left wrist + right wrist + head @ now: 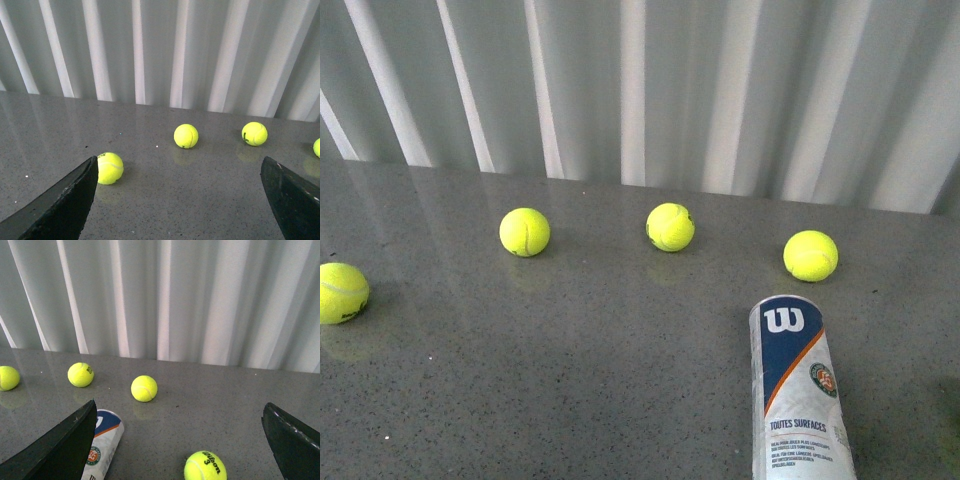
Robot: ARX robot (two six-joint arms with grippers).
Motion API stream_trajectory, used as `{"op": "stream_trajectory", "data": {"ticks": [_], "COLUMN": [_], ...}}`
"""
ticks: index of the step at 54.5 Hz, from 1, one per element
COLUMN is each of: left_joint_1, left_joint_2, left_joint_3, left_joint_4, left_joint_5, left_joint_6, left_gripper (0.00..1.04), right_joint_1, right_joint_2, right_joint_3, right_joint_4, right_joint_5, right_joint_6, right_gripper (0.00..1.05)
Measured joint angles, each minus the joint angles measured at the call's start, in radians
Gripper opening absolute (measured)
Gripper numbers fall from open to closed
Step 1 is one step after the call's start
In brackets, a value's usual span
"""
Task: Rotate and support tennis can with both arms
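The tennis can (798, 388) lies on its side on the grey table at the front right, its navy end with the white "W" pointing away from me. In the right wrist view the tennis can (104, 444) shows partly behind one black finger. My right gripper (179, 412) is open, hanging above the table with nothing in its grip. My left gripper (179, 167) is open too, over bare table, and no can shows in the left wrist view. Neither arm appears in the front view.
Yellow-green tennis balls lie scattered: three in a row (524, 231), (670, 227), (810, 255) and one at the left edge (340, 292). A ball marked "Wilson 3" (205, 466) lies on the table, seen between the right gripper's fingers. A white corrugated wall (640, 90) closes the table's far side.
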Motion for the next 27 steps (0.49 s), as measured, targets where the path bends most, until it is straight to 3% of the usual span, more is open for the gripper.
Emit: {"op": "stream_trajectory", "data": {"ticks": [27], "left_joint_1": [0.0], "left_joint_2": [0.0], "left_joint_3": [0.0], "left_joint_4": [0.0], "left_joint_5": [0.0], "left_joint_6": [0.0], "left_gripper": [0.98], "right_joint_1": [0.0], "right_joint_2": [0.0], "right_joint_3": [0.0], "right_joint_4": [0.0], "right_joint_5": [0.0], "right_joint_6": [0.0], "right_gripper": [0.97]}}
